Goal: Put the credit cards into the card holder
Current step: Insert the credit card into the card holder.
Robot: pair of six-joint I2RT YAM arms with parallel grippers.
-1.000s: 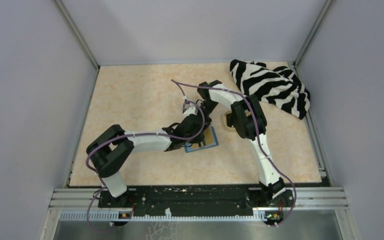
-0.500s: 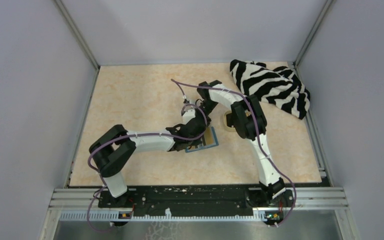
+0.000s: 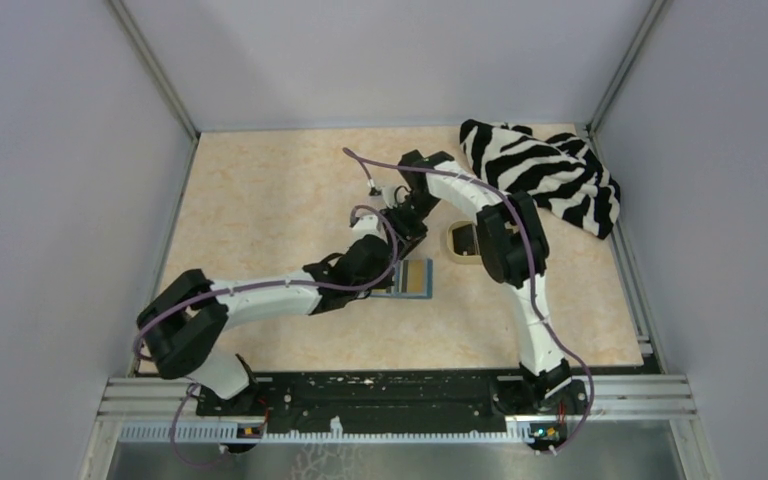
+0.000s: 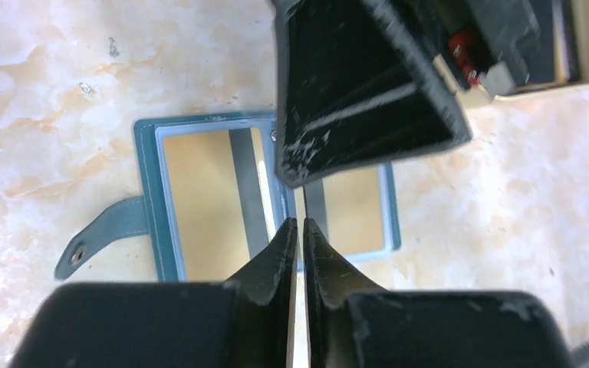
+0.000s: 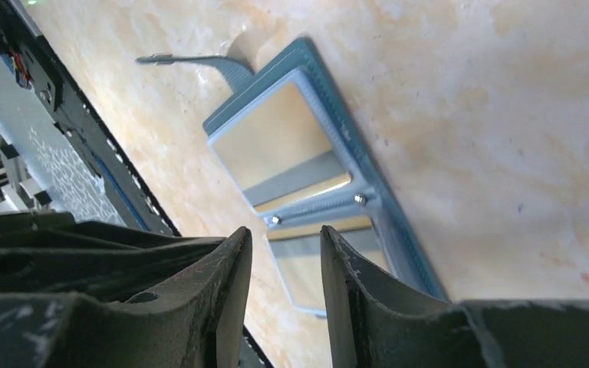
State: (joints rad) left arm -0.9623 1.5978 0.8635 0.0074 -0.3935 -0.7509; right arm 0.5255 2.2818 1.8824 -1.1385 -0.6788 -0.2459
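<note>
Open card holder [image 4: 147, 215] shows gold card [image 4: 199, 199]; print apparently blurred.

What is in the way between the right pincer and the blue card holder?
Nothing visible is. The right pincer is open, and the card holder lying open on the table shows clearly through its gap.

Bright even light; soft shadows; wrist-view foregrounds blurred; glare on card holder [image 5: 372, 203] windows.
</note>
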